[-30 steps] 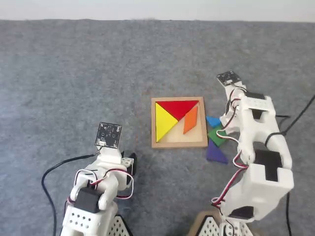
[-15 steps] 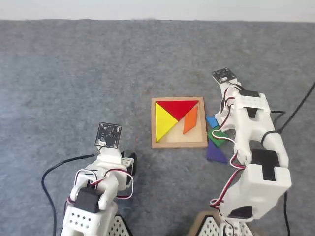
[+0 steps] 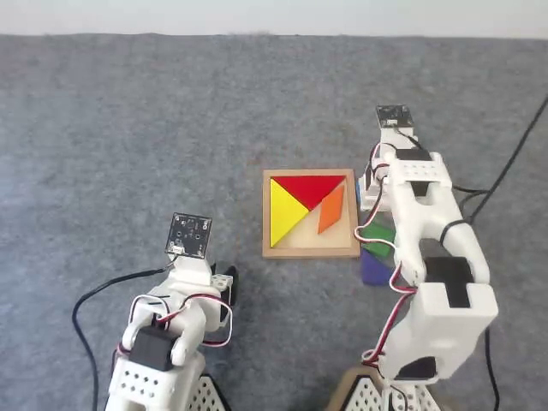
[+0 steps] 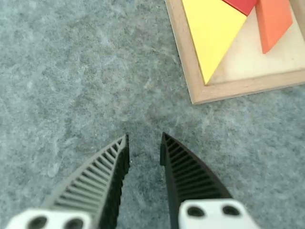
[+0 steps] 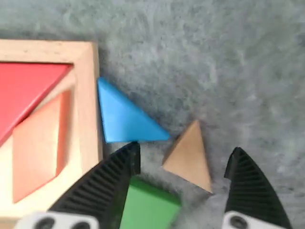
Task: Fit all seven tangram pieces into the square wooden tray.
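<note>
The square wooden tray [image 3: 311, 251] lies mid-table with a red triangle [image 3: 308, 187], a yellow triangle [image 3: 287, 214] and an orange parallelogram [image 3: 331, 210] inside it. Just right of it, the right arm [image 3: 415, 184] hangs over the loose pieces, a green one [image 3: 378, 236] and a purple one [image 3: 374, 267]. In the right wrist view my right gripper [image 5: 186, 149] is open just above a tan triangle [image 5: 189, 161]. A blue triangle [image 5: 124, 121] lies against the tray rim [image 5: 88, 95], and the green piece [image 5: 148, 206] sits close by. My left gripper [image 4: 144, 137] hovers over bare carpet, fingers slightly apart, holding nothing.
Grey carpet covers the table on all sides. The left arm [image 3: 184, 295] sits low at the near left, away from the tray. In the left wrist view, the tray corner [image 4: 198, 93] lies a little beyond the fingertips.
The right arm has swung left toward the tray's right edge and now covers the blue piece in the high view. The left arm has not moved.
</note>
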Controlling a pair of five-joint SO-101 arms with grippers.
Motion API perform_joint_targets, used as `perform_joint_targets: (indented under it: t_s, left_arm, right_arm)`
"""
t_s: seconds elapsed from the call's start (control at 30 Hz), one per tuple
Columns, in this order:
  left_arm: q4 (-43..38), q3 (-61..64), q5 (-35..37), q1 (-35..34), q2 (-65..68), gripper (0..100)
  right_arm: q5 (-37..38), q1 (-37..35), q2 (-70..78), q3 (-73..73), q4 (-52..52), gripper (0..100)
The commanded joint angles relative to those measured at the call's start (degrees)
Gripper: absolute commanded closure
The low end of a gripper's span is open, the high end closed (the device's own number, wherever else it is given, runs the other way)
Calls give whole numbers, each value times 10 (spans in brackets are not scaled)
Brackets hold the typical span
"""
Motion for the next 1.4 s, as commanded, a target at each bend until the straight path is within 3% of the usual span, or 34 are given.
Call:
perform_joint_targets:
  t_s: [0.0,0.33,0.57,0.87,0.97,1.17,1.37]
  left_arm:
    - [1,-7,4,1,-10,895]
    - [1,-7,4,1,-10,895]
    - [1,-7,4,1,-10,895]
    - [1,-7,4,1,-10,895]
    - [1,-7,4,1,-10,895]
    - [1,-7,4,1,-10,895]
    - [1,-7,4,1,-10,895]
  right_arm:
    - [-2,1,24,-30,-17,702]
    - [91,1,37,-38,15,705]
    - [95,14,35,-40,26,919]
    - [91,16,34,-79,64,925]
    - [93,16,34,-102,93,904]
    - [132,4,-40,-52,105,716]
    - [142,-22,-102,75,18,699]
